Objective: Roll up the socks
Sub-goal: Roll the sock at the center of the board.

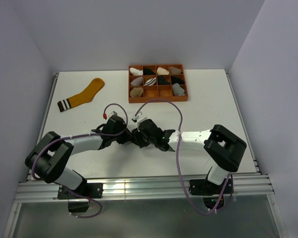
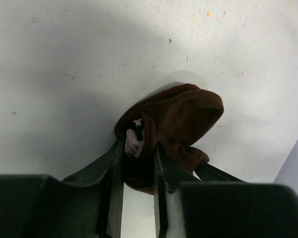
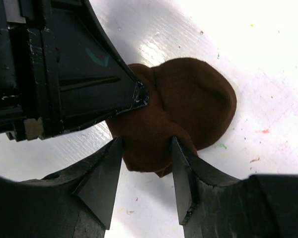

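While L tool point(image 2: 139, 147) pinches it, soft dk-brown sock point(image 2: 188, 111) bunches into rounded lump.

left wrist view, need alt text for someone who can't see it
A bunched dark brown sock lies on a white table, its near end pinched between the left jaws, with a bit of striped cuff showing between them.

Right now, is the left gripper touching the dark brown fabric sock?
Touching. The left wrist view shows the left gripper clamped on the dark brown fabric sock at its bunched end.
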Motion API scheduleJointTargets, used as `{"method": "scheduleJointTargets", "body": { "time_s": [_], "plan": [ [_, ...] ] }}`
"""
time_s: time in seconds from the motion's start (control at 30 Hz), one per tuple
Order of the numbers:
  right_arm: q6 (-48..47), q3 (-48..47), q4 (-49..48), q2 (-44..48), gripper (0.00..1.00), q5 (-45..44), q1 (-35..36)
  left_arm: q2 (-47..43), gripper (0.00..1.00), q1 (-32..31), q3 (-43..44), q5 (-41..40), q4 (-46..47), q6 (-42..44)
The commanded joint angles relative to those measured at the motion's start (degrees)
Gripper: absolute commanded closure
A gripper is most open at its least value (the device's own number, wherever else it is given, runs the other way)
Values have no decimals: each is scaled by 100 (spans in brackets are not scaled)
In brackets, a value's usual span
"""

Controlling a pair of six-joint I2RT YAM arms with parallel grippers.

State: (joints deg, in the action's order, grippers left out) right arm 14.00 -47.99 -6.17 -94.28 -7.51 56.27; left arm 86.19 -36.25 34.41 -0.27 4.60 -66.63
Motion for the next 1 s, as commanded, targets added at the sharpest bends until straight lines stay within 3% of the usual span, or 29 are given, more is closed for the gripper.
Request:
{"method": "scheduleJointTargets", "body": {
  "time_s": [0.0,0.5,0.6,0.73,0.8,0.97],
  "plan": [
    [-213,-71,-481,-134,48,30,68,240,83,-119,-84,-25,-777,282],
    [-293,-501,309,-1303,47,285,156,258,83,-181,30,80,-697,423],
    [-257,-703,782,-1584,56,442,147,258,83,-181,39,106,-636,458],
    [-161,-923,1337,-1717,88,952,34,135,80,-181,74,72,-662,528],
    [-73,-914,1574,-1673,97,1119,-72,56,71,-172,92,54,-706,546],
    [190,-818,1988,-1532,100,2075,-519,-296,45,-93,92,-166,-803,485]
  ]
}}
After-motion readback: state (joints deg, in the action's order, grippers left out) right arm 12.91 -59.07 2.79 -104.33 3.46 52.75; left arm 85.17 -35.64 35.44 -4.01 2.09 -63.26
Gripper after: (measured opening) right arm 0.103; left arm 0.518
